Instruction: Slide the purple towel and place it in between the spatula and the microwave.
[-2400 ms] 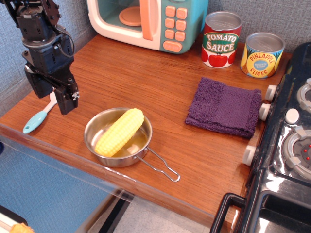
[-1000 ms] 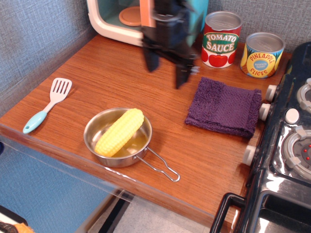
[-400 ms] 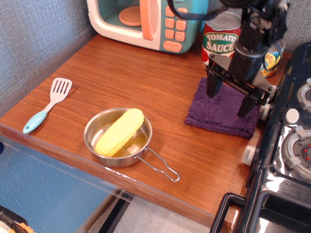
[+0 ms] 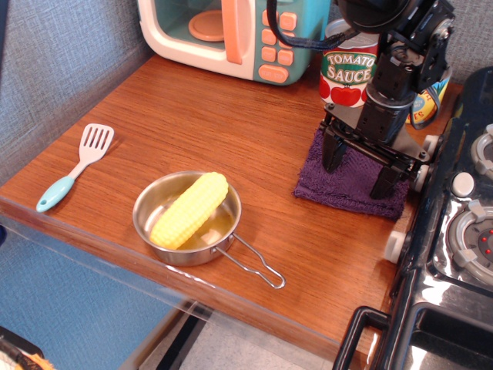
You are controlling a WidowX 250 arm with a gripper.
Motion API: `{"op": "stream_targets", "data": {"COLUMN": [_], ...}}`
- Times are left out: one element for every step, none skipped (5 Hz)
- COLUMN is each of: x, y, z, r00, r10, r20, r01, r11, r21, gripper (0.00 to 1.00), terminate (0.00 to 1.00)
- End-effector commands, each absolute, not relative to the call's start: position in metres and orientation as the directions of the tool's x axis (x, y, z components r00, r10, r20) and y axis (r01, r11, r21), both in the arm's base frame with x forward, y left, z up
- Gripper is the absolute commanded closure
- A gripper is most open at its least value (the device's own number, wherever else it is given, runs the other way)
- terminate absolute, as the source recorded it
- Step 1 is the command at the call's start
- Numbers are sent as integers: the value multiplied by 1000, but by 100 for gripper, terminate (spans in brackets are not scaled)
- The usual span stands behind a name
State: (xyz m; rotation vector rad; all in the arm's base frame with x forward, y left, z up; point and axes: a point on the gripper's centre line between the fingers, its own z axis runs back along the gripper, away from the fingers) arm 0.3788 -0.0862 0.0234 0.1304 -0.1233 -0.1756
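On the purple towel [image 4: 350,181] by the stove, the tool [image 4: 358,169] stands spread open, bare wood leftward

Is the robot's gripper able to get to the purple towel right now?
Probably yes. The gripper is open and sits right over the purple towel, its fingers at or nearly on the cloth. Nothing lies on the towel, and the tomato sauce can stands behind it, out of the way.

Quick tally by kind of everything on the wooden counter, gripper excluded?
Cans: 2, red tomato sauce can, yellow pineapple slices can
Cookware: 1, steel pan
Food: 1, yellow corn cob
Utensils: 1, white spatula with blue handle
Cloth: 1, purple towel
Appliances: 1, teal toy microwave
Total: 7
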Motion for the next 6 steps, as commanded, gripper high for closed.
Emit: {"op": "stream_targets", "data": {"x": [382, 374, 370, 363, 357, 354], "y": [-59, -45, -35, -14, 9, 23], "z": [15, 0, -8, -21, -31, -36], "r00": [988, 990, 989, 989, 993, 995], "r10": [-115, -130, -147, -150, -116, -97], "r20": [104, 60, 34, 4, -12, -8], "r01": [100, 116, 135, 145, 116, 97], "r11": [986, 974, 964, 960, 972, 983], "r21": [136, 193, 228, 240, 206, 155], "gripper": [0, 0, 0, 0, 0, 0], "terminate": [0, 0, 0, 0, 0, 0]}}
